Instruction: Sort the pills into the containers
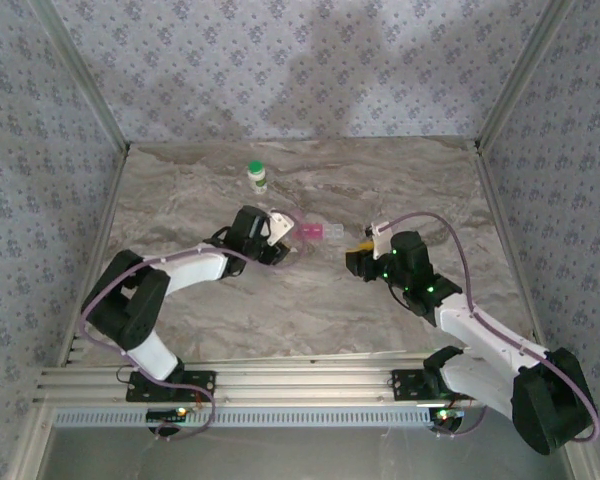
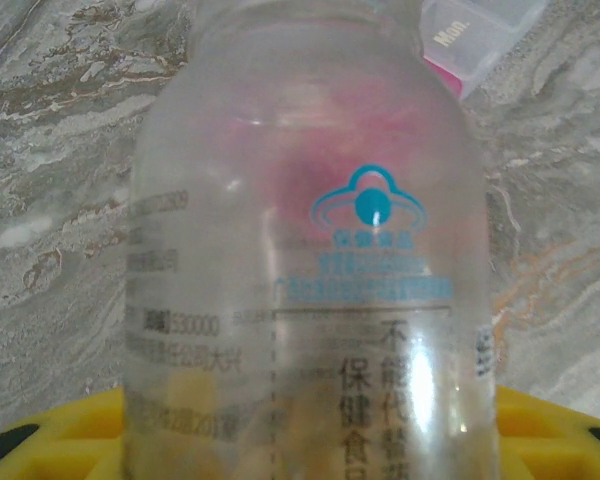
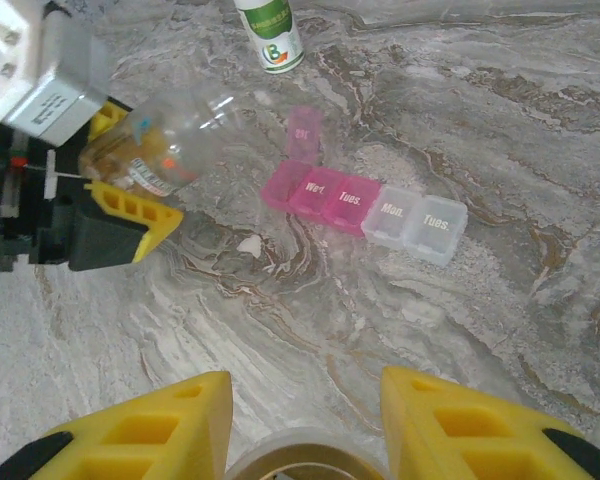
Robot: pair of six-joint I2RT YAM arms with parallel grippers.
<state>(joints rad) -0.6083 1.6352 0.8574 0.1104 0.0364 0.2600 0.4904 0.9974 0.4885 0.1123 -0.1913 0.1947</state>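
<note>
Clear vial [image 3: 185,135], teal logo, grey print, clamped tilted in left gripper [image 3: 130,165], right gripper [image 3: 305,390] closed on amber ring [image 3: 305,455].

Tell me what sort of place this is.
Probably a staged robot test cell, not a real room: wallpapered panels box in a marble-patterned tabletop, and the left arm and right arm are bolted to an aluminium rail at its near edge.
</note>
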